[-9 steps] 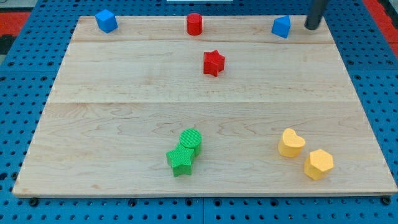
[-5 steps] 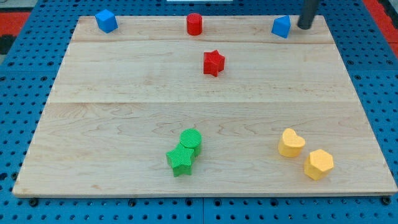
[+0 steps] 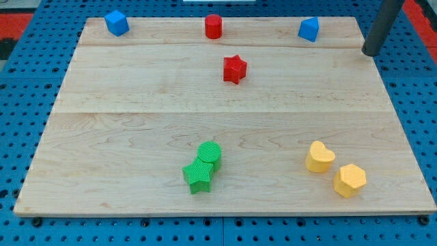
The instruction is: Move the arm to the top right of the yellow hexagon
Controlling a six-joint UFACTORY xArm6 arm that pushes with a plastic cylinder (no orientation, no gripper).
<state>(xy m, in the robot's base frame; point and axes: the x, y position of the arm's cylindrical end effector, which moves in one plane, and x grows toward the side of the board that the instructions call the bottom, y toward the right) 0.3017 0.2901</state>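
The yellow hexagon (image 3: 350, 180) lies near the board's bottom right corner. A yellow heart-shaped block (image 3: 319, 156) sits just to its upper left, nearly touching it. My tip (image 3: 372, 52) is at the board's right edge near the view's top, far above the hexagon and slightly to its right. It touches no block. The nearest block to the tip is a blue block (image 3: 309, 29) to its upper left.
A blue cube (image 3: 117, 22) and a red cylinder (image 3: 214, 26) stand along the top edge. A red star (image 3: 234, 69) lies below the cylinder. A green cylinder (image 3: 209, 153) and a green star (image 3: 199, 176) touch each other at the bottom centre. The wooden board (image 3: 136, 130) rests on a blue pegboard.
My tip has moved from beside the blue block at the top right to the view's right and downward, reaching the board's right edge. No block has moved.
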